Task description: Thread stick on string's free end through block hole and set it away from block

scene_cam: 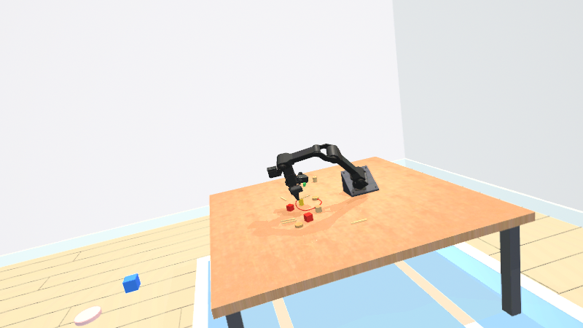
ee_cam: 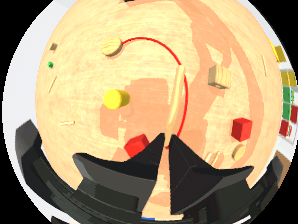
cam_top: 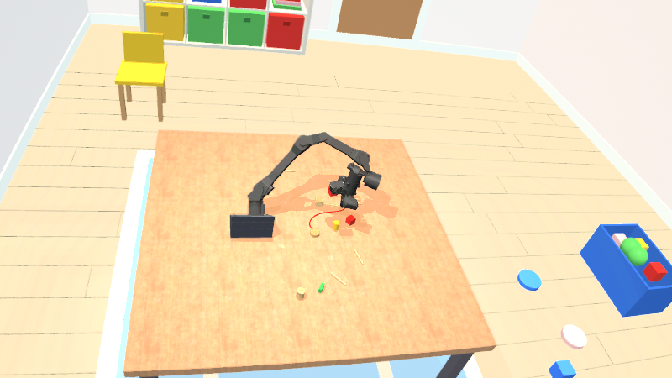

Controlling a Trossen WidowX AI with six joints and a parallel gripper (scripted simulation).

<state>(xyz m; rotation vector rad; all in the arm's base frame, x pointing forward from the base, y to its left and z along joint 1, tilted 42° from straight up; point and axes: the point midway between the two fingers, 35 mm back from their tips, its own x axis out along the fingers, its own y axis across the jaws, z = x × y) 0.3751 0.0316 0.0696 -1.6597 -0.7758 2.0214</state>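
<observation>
My gripper (scene_cam: 298, 199) (ee_cam: 167, 136) is shut on the thin wooden stick (ee_cam: 175, 97) near its string end. The stick also shows in the top view (cam_top: 331, 204), and its free end points away from the fingers, back toward the arm's base side. The wooden block (cam_top: 318, 202) (scene_cam: 318, 208) (ee_cam: 219, 76) stands on the table beside the stick, apart from it; its hole is not clear. The red string (cam_top: 324, 212) (scene_cam: 321, 200) (ee_cam: 186, 100) curves from the fingertips to the round wooden button (cam_top: 314, 233) (scene_cam: 315, 198) (ee_cam: 111, 46), outside the block.
A yellow cylinder (cam_top: 336, 225) (ee_cam: 115, 99) and a red cube (cam_top: 350, 219) (ee_cam: 137, 146) stand near the gripper. Another red cube (scene_cam: 307, 216) (ee_cam: 242, 129), a wooden disc (scene_cam: 299, 224) and two loose sticks (scene_cam: 288, 220) lie beyond the block. A green piece (cam_top: 321, 286) lies farther off.
</observation>
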